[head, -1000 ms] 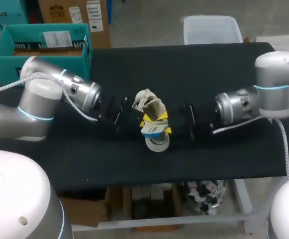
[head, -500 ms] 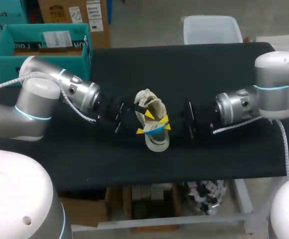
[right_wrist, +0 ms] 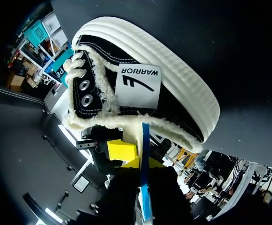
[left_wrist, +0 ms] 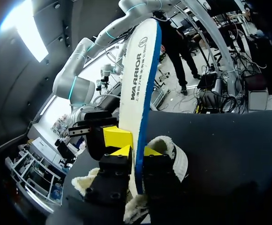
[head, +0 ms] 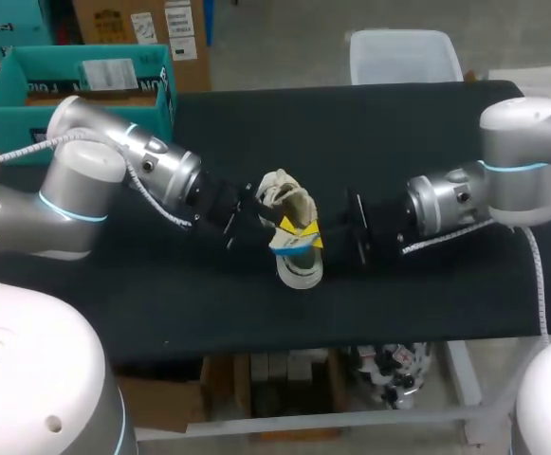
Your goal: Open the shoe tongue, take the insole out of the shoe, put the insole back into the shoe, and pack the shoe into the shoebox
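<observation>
Insole [left_wrist: 140, 70] held edge-on, clamped in left gripper [left_wrist: 136, 151] and pinched by right gripper [right_wrist: 146, 163] | arms stretched level from opposite sides, met mid-tabletop [head: 398, 142] | shoe [right_wrist: 173, 89] set just beneath grippers on tabletop

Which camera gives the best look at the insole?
The left wrist view: the insole shows its broad white face and blue edge, held in the left gripper. The right wrist view shows only its thin edge; the head view, a small sliver.
</observation>
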